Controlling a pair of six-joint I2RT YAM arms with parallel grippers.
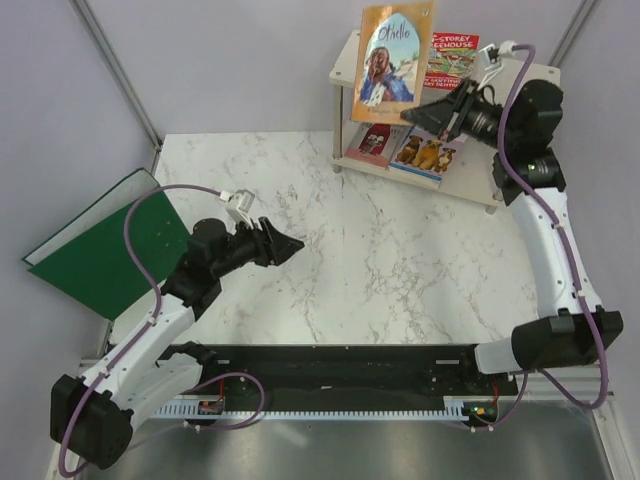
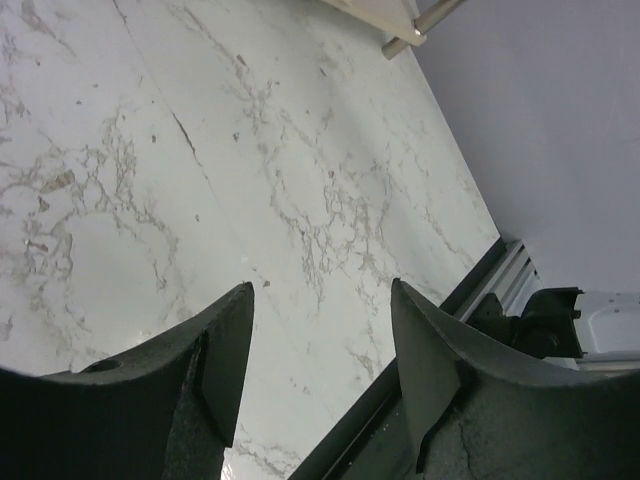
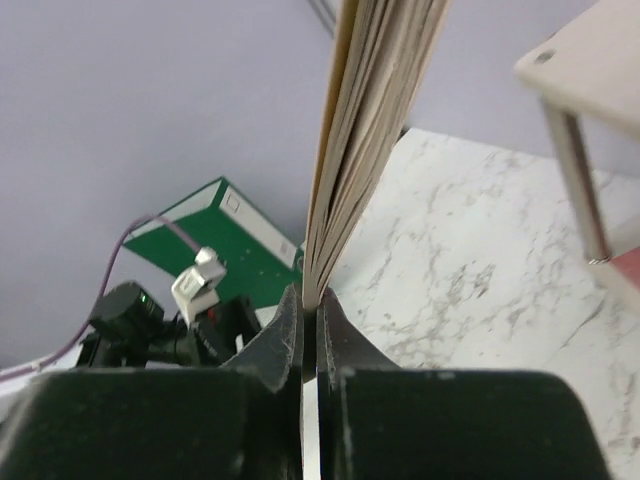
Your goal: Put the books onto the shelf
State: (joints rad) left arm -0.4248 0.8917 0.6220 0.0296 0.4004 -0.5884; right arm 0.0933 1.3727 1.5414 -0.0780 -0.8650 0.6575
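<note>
The tan book (image 1: 396, 60) is pinched at its lower edge by the right hand (image 1: 425, 110) and is held roughly upright over the left end of the shelf (image 1: 468, 180). The left hand (image 1: 288, 246) is spread, empty, well apart over the tabletop (image 1: 400, 260).

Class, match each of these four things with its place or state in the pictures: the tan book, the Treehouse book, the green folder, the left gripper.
Column one:
1. tan book
2. Treehouse book
3. green folder
4. left gripper

Column two:
A. on the top board of the shelf
B. open above the bare marble table
C. clamped upright in the right gripper
D. at the table's left edge

Pairs: 1-C, 2-A, 3-D, 4-B
</note>
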